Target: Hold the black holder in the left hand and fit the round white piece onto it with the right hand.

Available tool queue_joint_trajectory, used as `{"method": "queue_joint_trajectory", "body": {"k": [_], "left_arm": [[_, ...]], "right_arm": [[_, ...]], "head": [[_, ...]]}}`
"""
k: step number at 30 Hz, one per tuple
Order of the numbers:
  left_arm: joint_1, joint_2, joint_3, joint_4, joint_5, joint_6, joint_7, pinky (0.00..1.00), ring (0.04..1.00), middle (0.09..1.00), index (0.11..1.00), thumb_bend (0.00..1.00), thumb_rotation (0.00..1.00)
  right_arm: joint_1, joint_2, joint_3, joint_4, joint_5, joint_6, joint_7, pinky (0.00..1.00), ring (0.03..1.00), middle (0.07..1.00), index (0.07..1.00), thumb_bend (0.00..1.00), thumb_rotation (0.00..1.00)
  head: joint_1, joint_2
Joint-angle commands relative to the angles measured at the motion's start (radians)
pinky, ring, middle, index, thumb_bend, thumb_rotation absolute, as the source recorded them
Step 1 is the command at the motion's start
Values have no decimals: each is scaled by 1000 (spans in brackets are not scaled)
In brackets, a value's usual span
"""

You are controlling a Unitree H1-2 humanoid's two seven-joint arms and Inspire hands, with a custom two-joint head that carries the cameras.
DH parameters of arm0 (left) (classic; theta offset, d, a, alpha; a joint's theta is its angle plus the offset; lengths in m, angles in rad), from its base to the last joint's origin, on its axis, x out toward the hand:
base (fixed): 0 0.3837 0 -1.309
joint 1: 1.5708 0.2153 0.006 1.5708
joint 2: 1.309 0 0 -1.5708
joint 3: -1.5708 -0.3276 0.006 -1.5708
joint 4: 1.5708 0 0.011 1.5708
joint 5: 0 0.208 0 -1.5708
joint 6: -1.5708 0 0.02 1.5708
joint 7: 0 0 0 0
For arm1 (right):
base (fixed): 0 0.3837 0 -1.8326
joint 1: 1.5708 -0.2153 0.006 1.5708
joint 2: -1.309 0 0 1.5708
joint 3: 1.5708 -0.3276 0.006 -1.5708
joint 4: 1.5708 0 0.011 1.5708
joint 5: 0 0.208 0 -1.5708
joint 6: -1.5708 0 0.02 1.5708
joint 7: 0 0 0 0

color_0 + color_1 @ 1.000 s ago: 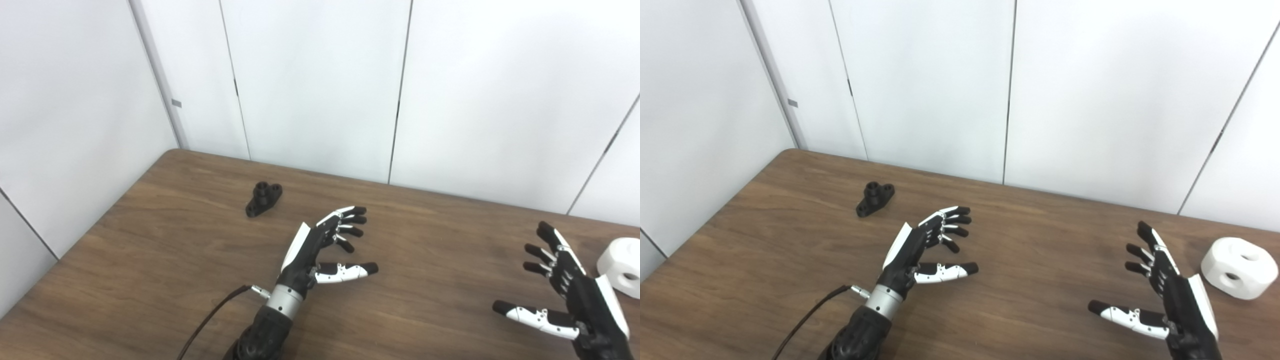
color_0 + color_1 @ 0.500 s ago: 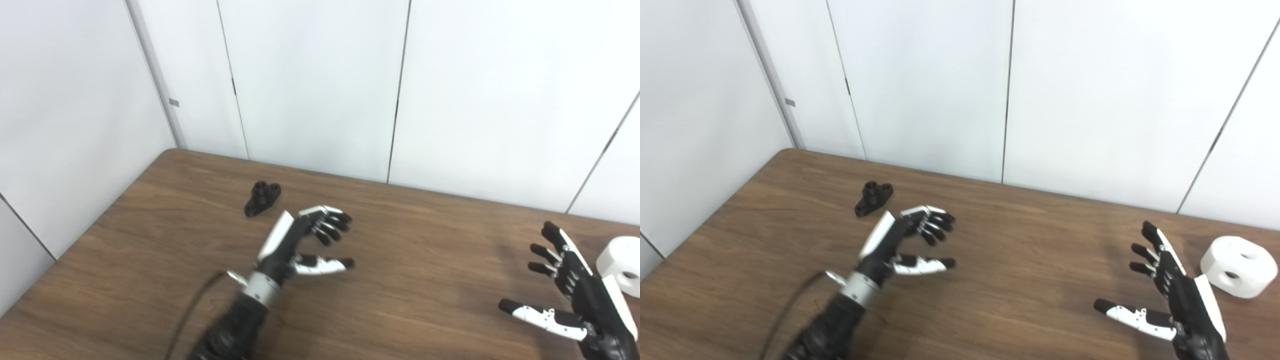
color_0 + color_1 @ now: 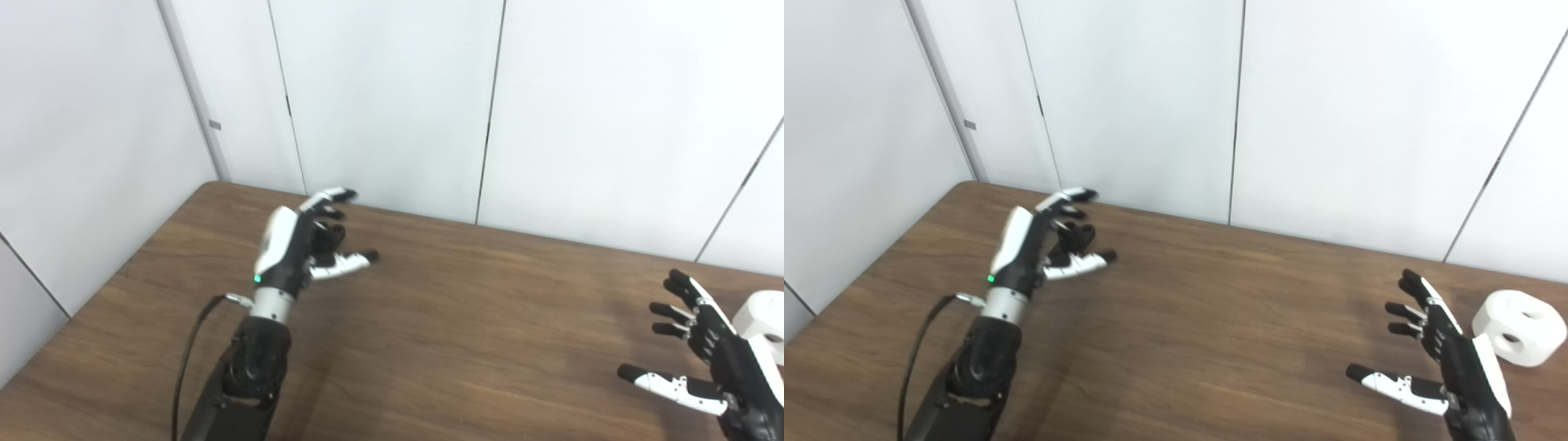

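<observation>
Black holder (image 3: pixel 1079 236) on the wooden table (image 3: pixel 1213 318) near the far left corner, mostly hidden behind the left hand (image 3: pixel 1047 245) — only a dark knob showing between the fingers and the thumb. Left hand reaching over it, fingers spread and curled around without a clear grip; contact not discernible. Round white piece (image 3: pixel 1516 327) lying at the right edge of the table, one dark hole visible in its side and another opening in its top, well apart from the holder. Right hand (image 3: pixel 1445 367) just beside it on the near side, holding nothing — fingers splayed, thumb stretched toward the left. No containers visible. White panelled walls (image 3: pixel 1335 122) behind the table.
</observation>
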Motion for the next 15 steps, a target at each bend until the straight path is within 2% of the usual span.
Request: {"method": "queue_joint_trajectory", "body": {"k": [1, 4, 7, 8, 11, 13, 15], "left_arm": [[-42, 39, 19, 2, 59, -17, 74, 538, 706, 764, 747, 803, 98], [-45, 52, 24, 19, 130, -11, 141, 598, 724, 762, 742, 795, 92], [-51, 61, 26, 56, 162, -32, 213, 623, 744, 775, 739, 815, 86], [-53, 65, 23, 64, 190, -17, 231, 649, 761, 781, 739, 818, 109], [-57, 59, 15, 66, 270, 91, 235, 732, 864, 855, 758, 847, 232], [-61, 53, 10, 65, 299, 154, 224, 805, 954, 922, 778, 912, 281], [-69, 47, -4, 86, 321, 206, 223, 834, 984, 966, 791, 961, 304]], "right_arm": [[-30, -12, -10, -35, 1, -16, -10, 729, 804, 912, 908, 713, 0], [-29, -13, -10, -40, 0, -13, -10, 725, 803, 910, 907, 713, 0], [-29, -12, -9, -49, -3, -2, -10, 725, 804, 912, 910, 704, 0], [-29, -11, -9, -53, -3, 2, -9, 727, 806, 914, 911, 702, 0], [-28, -11, -10, -62, 1, 10, -7, 729, 808, 915, 913, 697, 0], [-27, -12, -11, -65, 5, 12, -6, 725, 807, 913, 916, 686, 0], [-25, -13, -10, -70, 7, 15, -4, 717, 806, 916, 918, 677, 0]], "head": [[0, 1], [1, 5], [-1, 6], [-1, 6], [-1, 7], [-2, 8], [-7, 10]]}}
